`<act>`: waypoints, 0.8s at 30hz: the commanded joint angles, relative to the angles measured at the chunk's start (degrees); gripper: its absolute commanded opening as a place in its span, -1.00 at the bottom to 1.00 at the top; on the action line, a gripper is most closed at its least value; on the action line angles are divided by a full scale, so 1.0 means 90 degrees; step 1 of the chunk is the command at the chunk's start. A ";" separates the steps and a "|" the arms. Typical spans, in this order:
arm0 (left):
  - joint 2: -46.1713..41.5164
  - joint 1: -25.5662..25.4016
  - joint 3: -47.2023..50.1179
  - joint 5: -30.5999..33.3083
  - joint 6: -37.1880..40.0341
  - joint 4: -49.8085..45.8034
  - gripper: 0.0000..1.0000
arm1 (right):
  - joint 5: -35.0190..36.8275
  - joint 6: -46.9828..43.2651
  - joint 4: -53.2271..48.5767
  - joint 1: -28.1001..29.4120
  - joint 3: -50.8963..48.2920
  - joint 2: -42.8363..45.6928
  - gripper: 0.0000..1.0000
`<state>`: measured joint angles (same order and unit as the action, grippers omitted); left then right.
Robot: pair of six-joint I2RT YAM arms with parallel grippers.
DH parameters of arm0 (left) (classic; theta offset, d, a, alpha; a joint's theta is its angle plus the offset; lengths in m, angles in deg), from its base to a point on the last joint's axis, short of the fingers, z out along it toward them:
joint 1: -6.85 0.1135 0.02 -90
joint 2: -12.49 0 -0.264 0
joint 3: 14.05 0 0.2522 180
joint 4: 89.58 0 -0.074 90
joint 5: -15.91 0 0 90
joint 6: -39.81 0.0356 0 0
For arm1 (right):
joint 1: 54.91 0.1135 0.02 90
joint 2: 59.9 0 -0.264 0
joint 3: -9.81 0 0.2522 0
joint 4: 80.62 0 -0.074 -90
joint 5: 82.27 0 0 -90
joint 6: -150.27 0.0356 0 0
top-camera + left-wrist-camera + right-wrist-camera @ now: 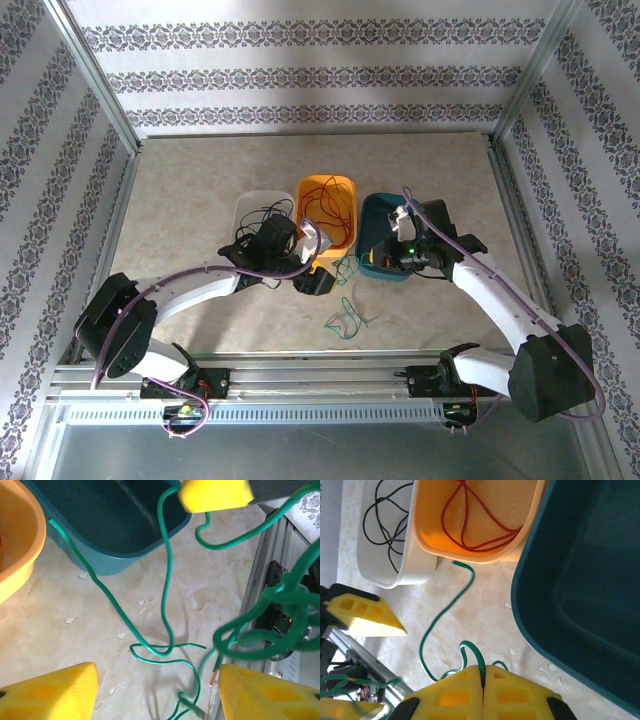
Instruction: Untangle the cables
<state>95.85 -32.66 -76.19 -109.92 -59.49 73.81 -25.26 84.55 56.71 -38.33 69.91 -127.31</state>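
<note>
Top external view: on the table (200,180) three tubs stand in a row near its middle. The white tub (245,205) holds the black cable (365,522), the orange tub (348,195) holds the red cable (485,544), and the teal tub (372,215) is bare. The right gripper (482,672) hangs over the front part of the teal tub, its fingers clenched on the green cable (167,580). The left gripper (157,672) hovers in front of the orange tub with its fingers spread wide, gripping nothing, over a green strand that lies on the table. From the right's pinch the green cable drops to the table and runs toward the near edge, where it gathers in loose loops. Another green clump hangs close by one left finger; whether it is caught on that arm I cannot tell. The cable's long axis thus runs from the tubs to the near edge, and the teal tub is nearest the right jaws, so the right arm looks best placed to carry it in.
</note>
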 commanded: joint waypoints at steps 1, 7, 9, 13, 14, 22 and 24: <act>-0.0263 0.0193 0.0100 0.0022 -0.0077 0.0022 0.31 | -0.0321 0.0127 -0.0020 -0.0097 0.0040 0.0155 -1.00; -0.0384 0.0327 0.0122 -0.0223 -0.0119 0.0026 0.30 | -0.0531 0.0223 -0.0016 -0.0171 0.0148 0.0267 -1.00; -0.0364 0.0327 0.0061 -0.0322 -0.0119 -0.0005 0.29 | -0.0595 0.0261 -0.0002 -0.0172 0.0181 0.0274 -1.00; -0.0363 0.0327 0.0030 -0.0451 -0.0176 0.0171 0.28 | -0.0726 0.0355 0.0064 -0.0169 0.0212 0.0246 -1.00; -0.0346 0.0337 0.0024 -0.0485 -0.0207 0.0247 0.26 | -0.0782 0.0377 0.0082 -0.0172 0.0221 0.0236 -1.00; 0.0007 0.0356 -0.0372 -0.0904 -0.0241 0.0424 -0.05 | -0.0919 0.0437 0.0106 -0.0172 0.0231 0.0225 -1.00; 0.0128 0.0356 -0.0473 -0.1009 -0.0244 0.0413 -0.33 | -0.0879 0.0464 0.0106 -0.0172 0.0241 0.0240 -1.00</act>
<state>95.56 -30.15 -78.18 -116.06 -61.57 75.64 -31.80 87.61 56.82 -39.45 70.35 -125.91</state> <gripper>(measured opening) 0.395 0.043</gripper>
